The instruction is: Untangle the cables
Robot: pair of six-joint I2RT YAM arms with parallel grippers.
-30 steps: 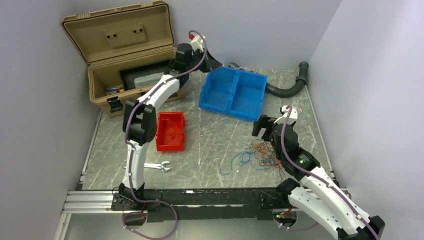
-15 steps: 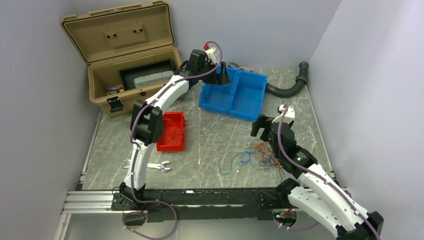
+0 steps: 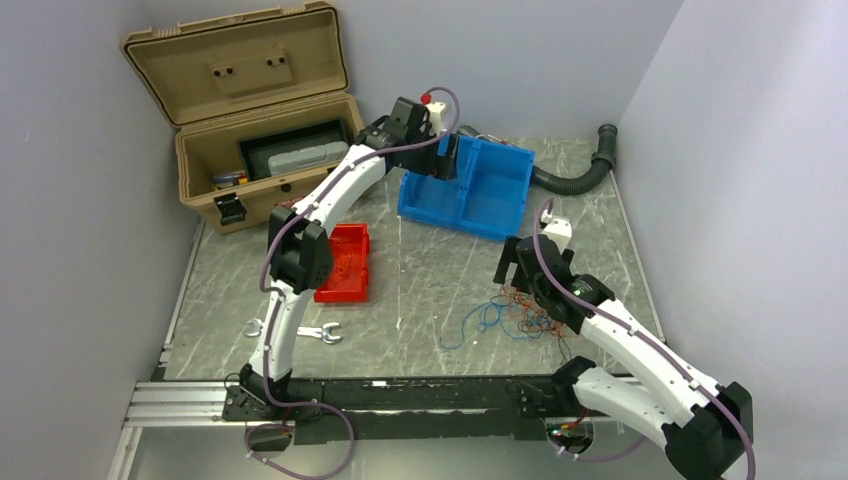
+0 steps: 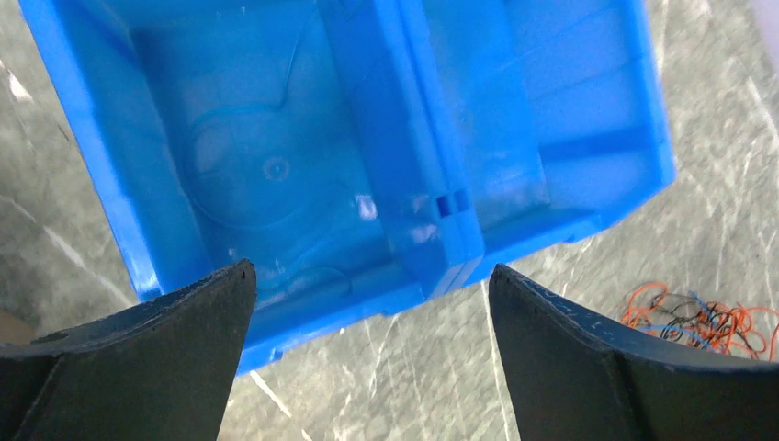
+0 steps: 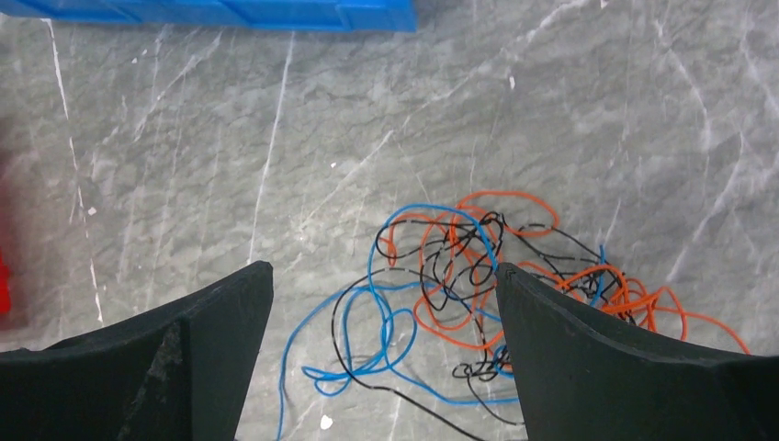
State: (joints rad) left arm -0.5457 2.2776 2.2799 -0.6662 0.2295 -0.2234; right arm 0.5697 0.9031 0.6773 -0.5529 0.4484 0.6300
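Note:
The cables (image 3: 515,312) are a loose tangle of thin orange, blue and black wires lying on the marble table at the right. My right gripper (image 3: 510,266) hangs open just above their left part. In the right wrist view the cables (image 5: 478,276) lie below and between the spread jaws of the right gripper (image 5: 384,271), with nothing held. My left gripper (image 3: 447,158) is open over the left part of the blue bin (image 3: 455,222). From the left wrist, the left gripper (image 4: 372,276) is empty, and the cables (image 4: 698,317) show at the far right.
An open tan toolbox (image 3: 250,110) stands at the back left. A red bin (image 3: 345,293) sits by the left arm, and a wrench (image 3: 318,333) lies near the front. A black ribbed hose (image 3: 575,178) runs behind the blue bin. Grey walls close in on both sides.
My left gripper has come down over the blue bin and gone from shut to open. My right arm has shifted slightly left over the cables.

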